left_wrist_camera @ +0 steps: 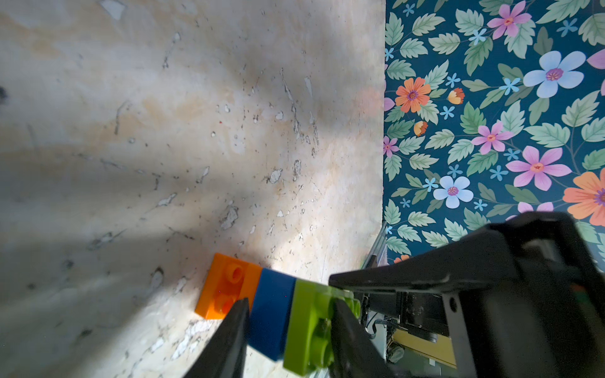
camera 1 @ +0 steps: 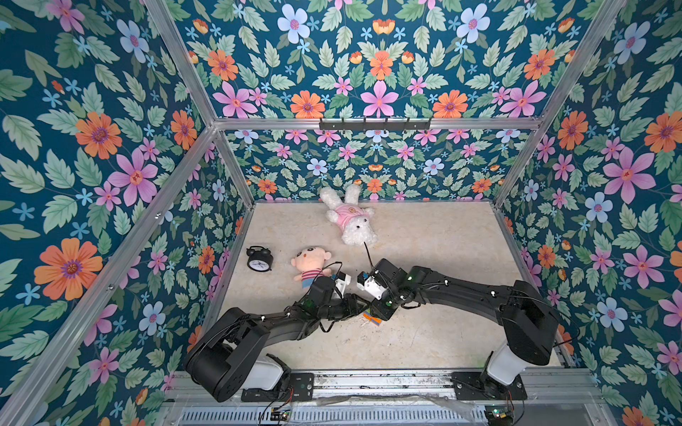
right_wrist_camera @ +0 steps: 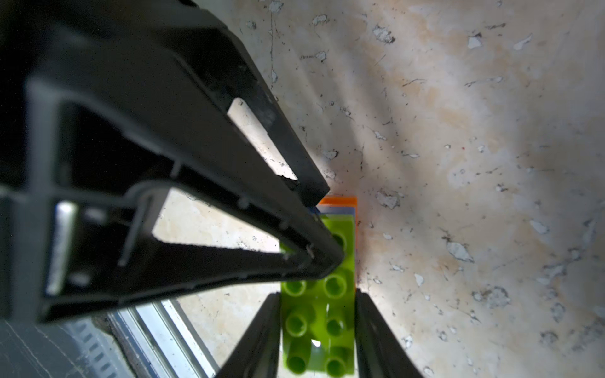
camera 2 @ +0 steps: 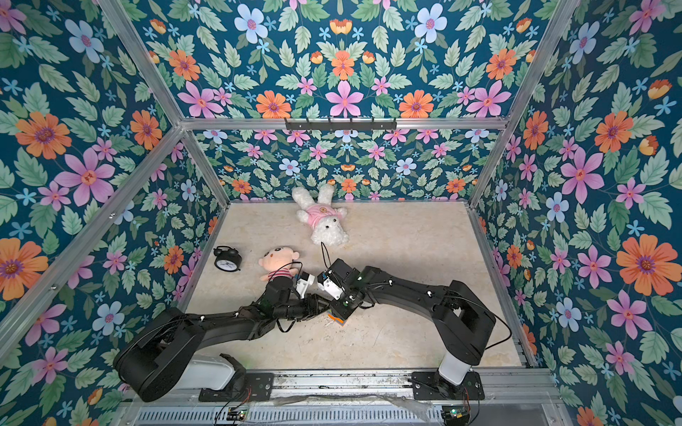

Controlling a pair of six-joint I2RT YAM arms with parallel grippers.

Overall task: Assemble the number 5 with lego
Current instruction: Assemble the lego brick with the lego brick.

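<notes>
— Floral walls (camera 1: 369, 73) all round, a marbled table (camera 1: 424, 250) below. Where is the lego sitting?

— Mid-table, towards the front, under both wrists: a small stack (camera 1: 371, 318). A green brick (right_wrist_camera: 317, 311) is lying on a blue brick (left_wrist_camera: 271, 314), which is sitting on an orange brick (left_wrist_camera: 226, 288) on the tabletop.

— Who is holding it?

— The right gripper (right_wrist_camera: 317, 296) is clamping the green brick by its long sides. The left gripper (left_wrist_camera: 289, 302) is bracketing blue and green, one finger (right_wrist_camera: 314, 245) lying across the green studs. Whether it is squeezing, I cannot tell.

— So which step?

— Seating green on blue, I am guessing. The next move is calling for a straight, even press, then a hunt for the remaining bricks, which I am not seeing. The doll (camera 1: 310, 262), clock (camera 1: 259, 259) and plush dog (camera 1: 350, 221) are lying well behind.
</notes>
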